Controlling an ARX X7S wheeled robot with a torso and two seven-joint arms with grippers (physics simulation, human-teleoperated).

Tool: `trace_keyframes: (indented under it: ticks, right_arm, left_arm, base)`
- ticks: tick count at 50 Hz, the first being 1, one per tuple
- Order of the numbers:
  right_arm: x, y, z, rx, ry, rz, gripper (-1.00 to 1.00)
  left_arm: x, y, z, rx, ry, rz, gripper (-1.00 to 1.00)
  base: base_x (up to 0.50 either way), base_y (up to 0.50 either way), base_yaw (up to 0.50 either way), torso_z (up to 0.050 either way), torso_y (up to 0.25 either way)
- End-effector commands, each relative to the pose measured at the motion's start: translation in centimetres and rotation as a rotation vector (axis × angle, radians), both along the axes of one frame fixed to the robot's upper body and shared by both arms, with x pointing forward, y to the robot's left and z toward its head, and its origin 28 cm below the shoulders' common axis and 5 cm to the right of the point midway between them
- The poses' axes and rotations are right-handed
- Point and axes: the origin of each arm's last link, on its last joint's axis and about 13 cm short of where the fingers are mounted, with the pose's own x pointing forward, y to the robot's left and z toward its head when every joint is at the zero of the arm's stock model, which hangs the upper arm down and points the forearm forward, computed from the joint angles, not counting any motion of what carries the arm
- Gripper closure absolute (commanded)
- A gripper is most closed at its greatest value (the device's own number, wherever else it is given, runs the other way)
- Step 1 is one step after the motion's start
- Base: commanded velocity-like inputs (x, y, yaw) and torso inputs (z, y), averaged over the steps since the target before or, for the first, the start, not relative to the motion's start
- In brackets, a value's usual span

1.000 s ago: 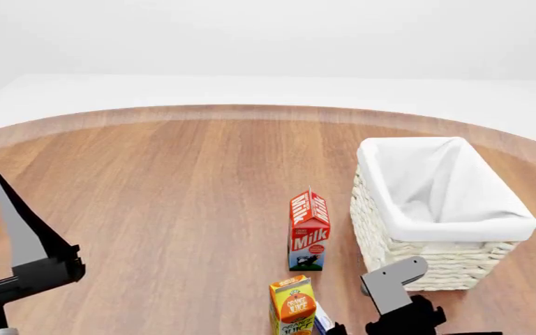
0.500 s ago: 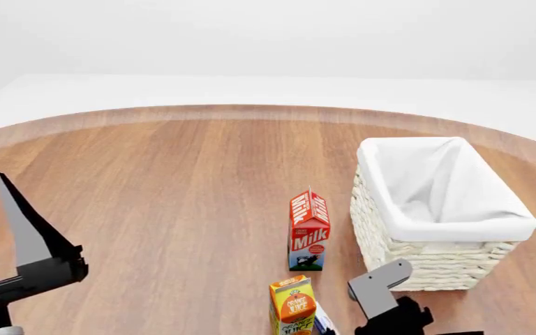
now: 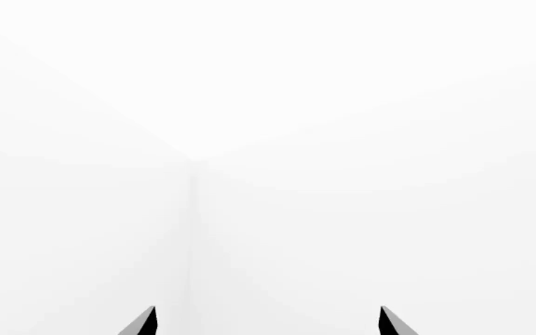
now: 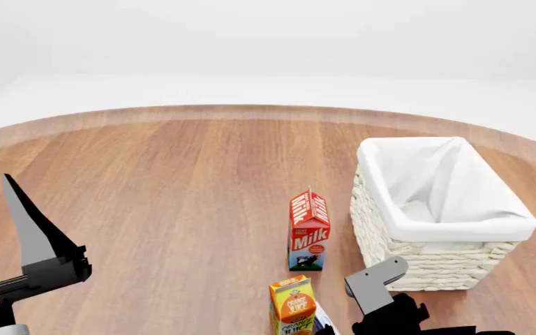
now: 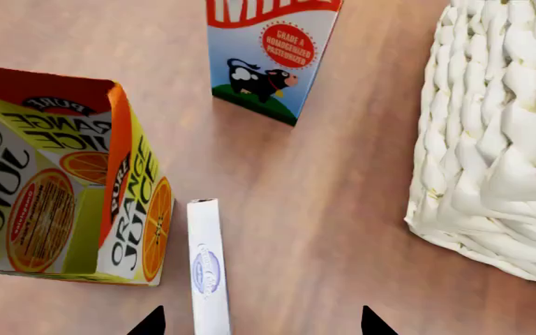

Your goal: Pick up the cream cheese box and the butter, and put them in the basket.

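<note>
Wooden table [image 4: 184, 181], right pincer [image 5: 260, 322] spread above cream cheese box [image 5: 207, 269] (left pincer [image 3: 266, 322] likewise spread, raised)

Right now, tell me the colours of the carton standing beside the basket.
The milk carton is red on top with white lettering; best seen in the head view.

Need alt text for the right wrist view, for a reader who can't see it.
A thin blue-and-white cream cheese box stands on edge on the wooden table, beside an orange juice carton. A milk carton and the white wicker basket lie beyond.
</note>
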Motion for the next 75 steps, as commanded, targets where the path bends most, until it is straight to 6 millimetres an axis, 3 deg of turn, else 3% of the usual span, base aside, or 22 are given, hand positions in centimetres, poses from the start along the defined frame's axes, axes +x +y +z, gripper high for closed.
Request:
trace_keyframes:
  ticks: [1,75]
  right_arm:
    - [0.1,0.4,-0.5,-0.011,0.010,0.018,-1.00]
    - [0.6,1.1,-2.9,-0.046,0.066,0.047,-1.00]
  left_arm:
    - [0.1,0.0,-0.1,-0.002,0.003,0.000,-1.00]
    - [0.3,0.1,-0.5,-0.008,0.022,-0.001,-1.00]
  base:
    - [0.00,0.00,0.00,0.000,0.000]
    - [0.00,0.00,0.00,0.000,0.000]
